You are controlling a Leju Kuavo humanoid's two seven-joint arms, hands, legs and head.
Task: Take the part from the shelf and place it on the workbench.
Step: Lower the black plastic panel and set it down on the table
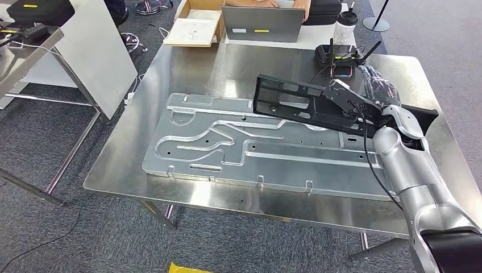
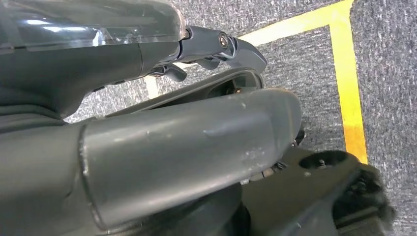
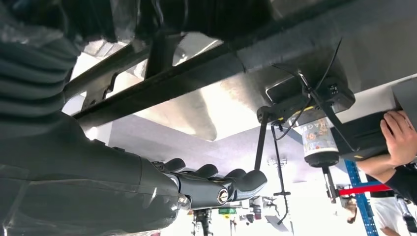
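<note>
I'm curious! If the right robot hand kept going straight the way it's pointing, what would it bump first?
Probably nothing soon: the right robot hand, holding the black part, points left across the workbench. Depth is unclear.

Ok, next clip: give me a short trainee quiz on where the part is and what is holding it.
1. True or false: the black part sits on a shelf.
2. What holds the part? A) a person B) the right hand C) nothing
3. Fill in: below the part, on the workbench, lies a big silver ___.

Key:
1. False; it is over the workbench.
2. B.
3. Panel.
</note>
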